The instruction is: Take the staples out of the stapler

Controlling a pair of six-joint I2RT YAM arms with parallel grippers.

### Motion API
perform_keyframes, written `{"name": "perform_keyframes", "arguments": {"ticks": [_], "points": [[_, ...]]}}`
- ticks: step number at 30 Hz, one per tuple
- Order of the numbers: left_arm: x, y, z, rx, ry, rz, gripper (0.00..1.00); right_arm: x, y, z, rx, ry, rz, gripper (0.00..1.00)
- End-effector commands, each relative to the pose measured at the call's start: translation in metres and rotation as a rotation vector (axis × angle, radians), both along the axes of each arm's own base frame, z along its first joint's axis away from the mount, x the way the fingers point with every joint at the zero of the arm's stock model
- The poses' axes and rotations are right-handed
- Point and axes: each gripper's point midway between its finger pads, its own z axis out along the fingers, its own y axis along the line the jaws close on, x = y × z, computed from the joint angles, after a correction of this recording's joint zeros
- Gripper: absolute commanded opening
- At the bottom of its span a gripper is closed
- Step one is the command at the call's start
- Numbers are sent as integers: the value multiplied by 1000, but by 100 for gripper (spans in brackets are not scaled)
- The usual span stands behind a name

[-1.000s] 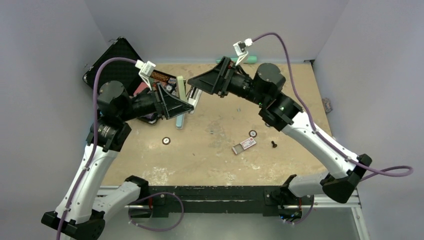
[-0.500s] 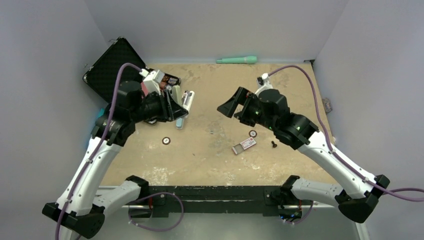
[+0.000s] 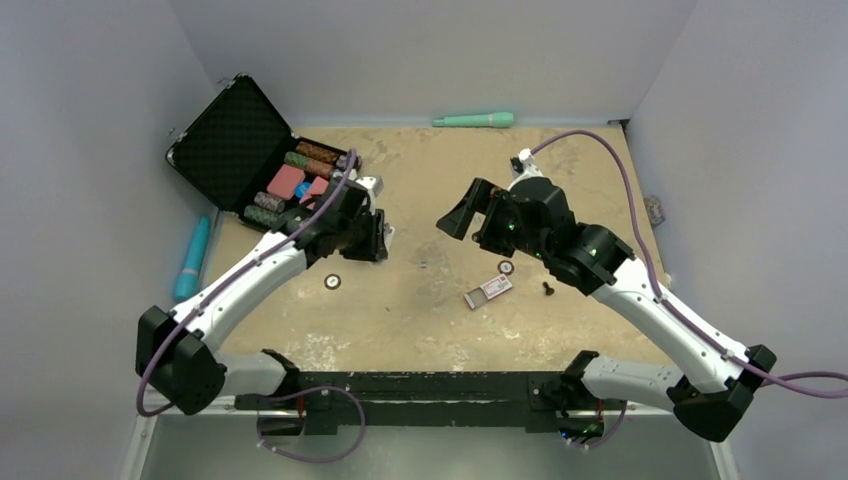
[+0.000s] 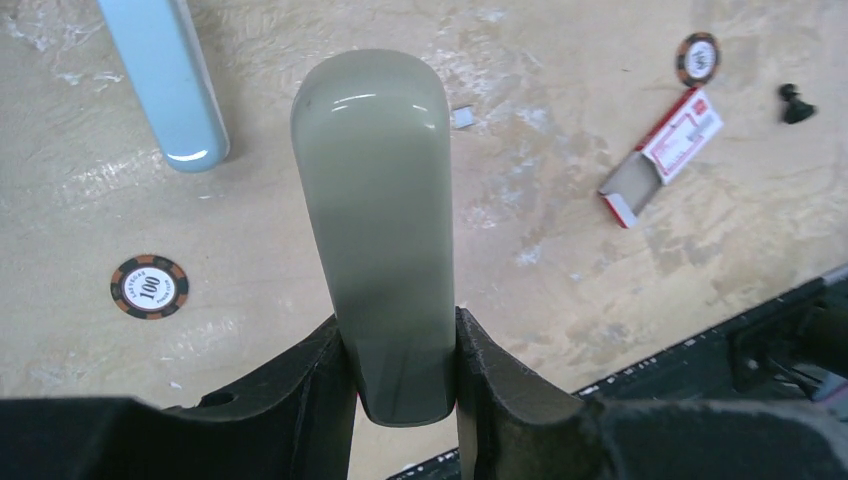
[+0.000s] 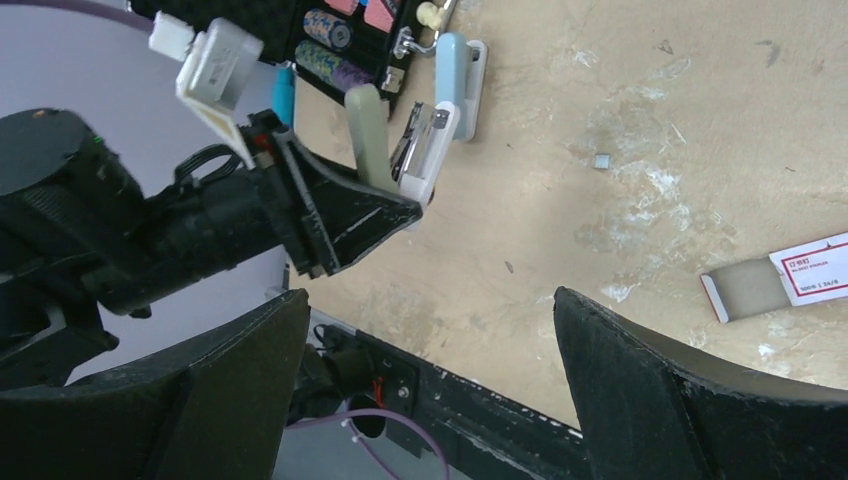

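Observation:
The stapler is held opened above the table. In the right wrist view I see its white-and-metal magazine (image 5: pixel 425 140) and grey-green top cover (image 5: pixel 366 125). My left gripper (image 4: pixel 400 320) is shut on the end of this grey-green cover (image 4: pixel 375 190); a separate light-blue stapler (image 4: pixel 165 80) lies beyond it. In the top view the left gripper (image 3: pixel 372 238) hides most of the stapler. My right gripper (image 3: pixel 455 215) is open and empty, hovering to the right of the stapler, apart from it; in its own view its jaws (image 5: pixel 425 300) stand wide.
An open staple box (image 3: pixel 488 290) lies mid-table with a black screw (image 3: pixel 547 288) and a poker chip (image 3: pixel 506 267) beside it. Another chip (image 3: pixel 332 282) lies near the left gripper. An open black case (image 3: pixel 230 140) of chips stands back left. A teal pen (image 3: pixel 475 120) lies along the back wall.
The right gripper drew back from the stapler to the right, then stayed. The left arm stretched out low, carrying the held stapler down towards the table.

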Motion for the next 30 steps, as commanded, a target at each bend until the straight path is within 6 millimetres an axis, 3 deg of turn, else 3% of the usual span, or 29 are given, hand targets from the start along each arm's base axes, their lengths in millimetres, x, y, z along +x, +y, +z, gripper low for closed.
{"name": "perform_keyframes", "arguments": {"ticks": [1, 7, 13, 17, 25, 27, 30], "points": [[26, 3, -29, 106, -36, 39, 0, 4, 2, 10, -19, -35, 20, 96], [44, -1, -73, 198, 40, 53, 0, 6, 2, 3, -60, -36, 40, 96], [57, -10, -95, 231, 84, 45, 0, 8, 3, -3, -88, -35, 55, 96], [67, -8, -104, 280, 96, 58, 0, 14, 3, -5, -113, -43, 62, 96], [88, 13, -108, 435, 86, 165, 0, 24, 3, -2, -144, -57, 73, 96], [88, 15, -114, 458, 113, 176, 10, 25, 1, -1, -144, -57, 75, 97], [87, 13, -116, 444, 134, 187, 56, 26, -5, -1, -144, -57, 64, 97]]}}
